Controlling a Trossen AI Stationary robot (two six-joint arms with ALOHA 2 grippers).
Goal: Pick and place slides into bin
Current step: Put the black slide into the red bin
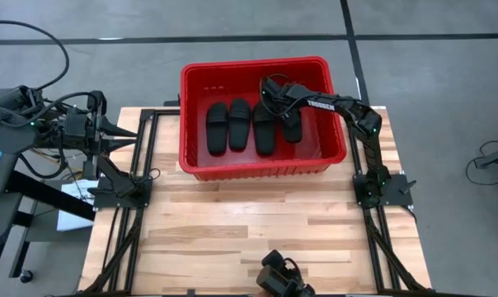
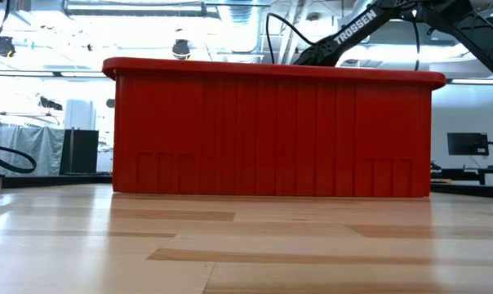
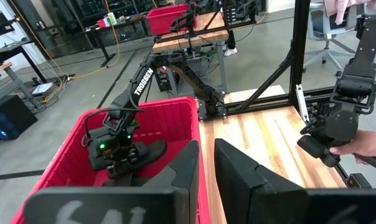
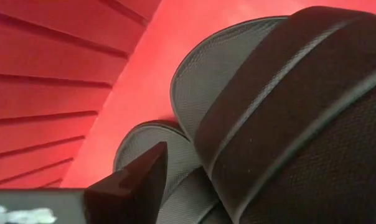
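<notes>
From overhead I count all four slides (image 1: pixel 251 125) lying side by side on the floor of the bin (image 1: pixel 197 161), toes toward the far wall, which I read as the last placement just being finished. My right gripper (image 1: pixel 275 92) is reached down inside the bin over the far end of the rightmost slide (image 1: pixel 292 125); its wrist camera is filled with a ribbed strap (image 4: pixel 287 106) and sole edge right beside one finger, and the fingers are partly open (the other finger never shows). The left gripper (image 1: pixel 127 132) waits off the table's left edge, pointing toward the bin, its fingers (image 3: pixel 185 171) close together with only a narrow gap and nothing between them. If the right one is free, I'd judge a straight lift clear of the rim comes next.
</notes>
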